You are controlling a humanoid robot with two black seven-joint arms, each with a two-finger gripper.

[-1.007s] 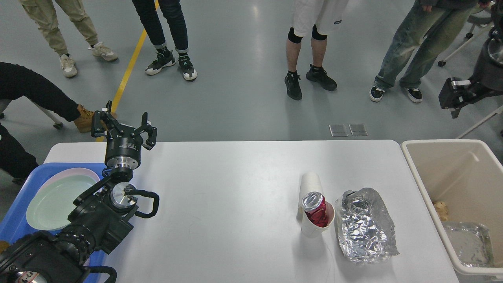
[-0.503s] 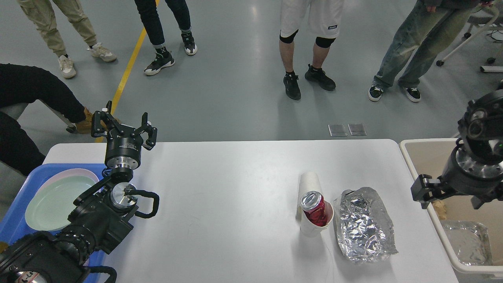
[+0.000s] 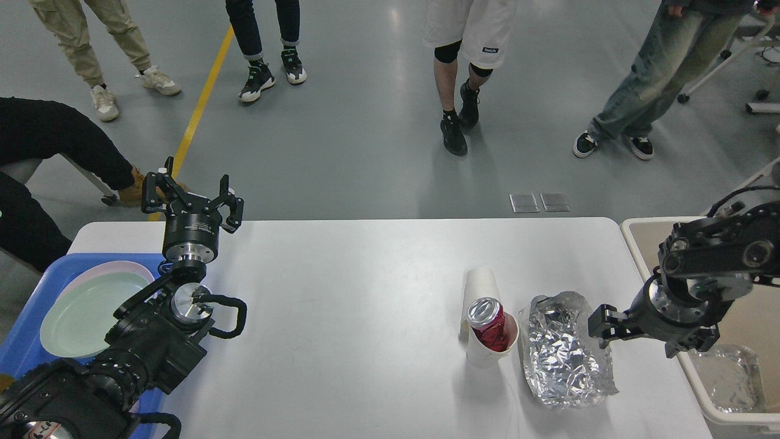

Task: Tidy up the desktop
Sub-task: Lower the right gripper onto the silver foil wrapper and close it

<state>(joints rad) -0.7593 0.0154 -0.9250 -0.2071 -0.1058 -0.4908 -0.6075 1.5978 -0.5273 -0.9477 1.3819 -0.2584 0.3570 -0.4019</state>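
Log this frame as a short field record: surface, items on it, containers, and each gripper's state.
surface: white desktop
items: red can standing inside a paper cup; a second paper cup lying behind it; crumpled foil to the right
left container: blue tray holding a pale green plate
right container: beige bin with a foil tray inside
left gripper: open, raised over the table's far left edge, empty
right gripper: above the foil's right edge, open, empty

The desktop (image 3: 365, 317), white, matte, round-cornered, lies flat across the view's lower half
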